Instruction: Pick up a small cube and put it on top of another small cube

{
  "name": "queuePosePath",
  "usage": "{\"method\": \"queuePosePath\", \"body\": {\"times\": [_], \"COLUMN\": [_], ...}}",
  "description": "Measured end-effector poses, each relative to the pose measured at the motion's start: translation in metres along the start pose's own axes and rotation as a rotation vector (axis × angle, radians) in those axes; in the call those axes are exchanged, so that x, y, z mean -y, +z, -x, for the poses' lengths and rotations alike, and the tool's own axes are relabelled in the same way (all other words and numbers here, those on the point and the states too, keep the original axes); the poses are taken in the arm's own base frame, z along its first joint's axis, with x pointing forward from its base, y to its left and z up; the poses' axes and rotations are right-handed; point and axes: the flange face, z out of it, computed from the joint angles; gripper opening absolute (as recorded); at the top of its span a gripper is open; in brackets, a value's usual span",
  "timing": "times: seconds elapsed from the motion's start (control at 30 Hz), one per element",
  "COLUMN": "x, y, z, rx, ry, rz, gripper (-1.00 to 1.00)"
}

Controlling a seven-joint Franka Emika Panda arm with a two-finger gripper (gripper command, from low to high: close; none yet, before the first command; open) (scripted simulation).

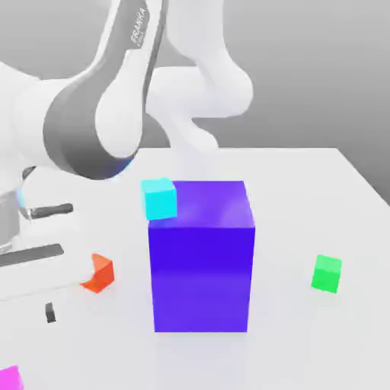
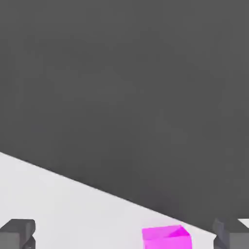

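Pink cube: the small magenta cube (image 1: pixel 9 377) sits on the white table (image 1: pixel 320 343) at the bottom left corner of the exterior view, cut off by the frame edge. In the hand view the same cube (image 2: pixel 166 237) lies between the two dark fingertips (image 2: pixel 17 233), nearer one of them and touching neither.
Gripper: the gripper (image 2: pixel 124 236) is spread wide and grips nothing; the cube lies loose on the table in the gap.
Green cube: the small green cube (image 1: pixel 327 273) rests on the table at the exterior view's right, well apart from the pink one.
Big block: a tall blue-violet block (image 1: pixel 202 255) stands at the centre of the frame, between the two task cubes.
Cyan cube: a small cyan cube (image 1: pixel 159 198) sits by the block's upper left edge.
Orange cube: a small orange-red cube (image 1: pixel 97 273) lies left of the block, near the frame's left middle.
Arm: the white and grey arm (image 1: pixel 99 114) fills the upper left of the exterior view.
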Motion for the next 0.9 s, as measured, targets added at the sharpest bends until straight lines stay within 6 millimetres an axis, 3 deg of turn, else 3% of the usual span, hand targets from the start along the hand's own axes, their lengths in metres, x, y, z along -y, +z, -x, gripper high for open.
{"method": "queuePosePath", "body": {"times": [0.13,0.23,0.27,0.47,0.53,0.6,0.63,0.73,0.9], "x": [-0.037,-0.046,-0.048,-0.049,-0.047,-0.045,-0.03,0.042,0.155], "y": [0.055,0.102,0.116,0.123,0.108,0.079,0.07,0.063,0.057], "z": [0.007,0.01,0.012,0.013,0.011,0.009,0.012,0.033,0.091], "rx": [0.062,0.073,0.074,0.077,0.076,0.076,0.08,0.1,0.129], "ry": [-0.052,-0.063,-0.063,-0.062,-0.064,-0.063,-0.081,-0.177,-0.361], "rz": [0.059,0.071,0.071,0.069,0.071,0.07,0.064,0.036,0.004], "gripper": [0.0,0.0,-1.0,-1.0,-1.0,-1.0,-1.0,-1.0,-1.0]}}
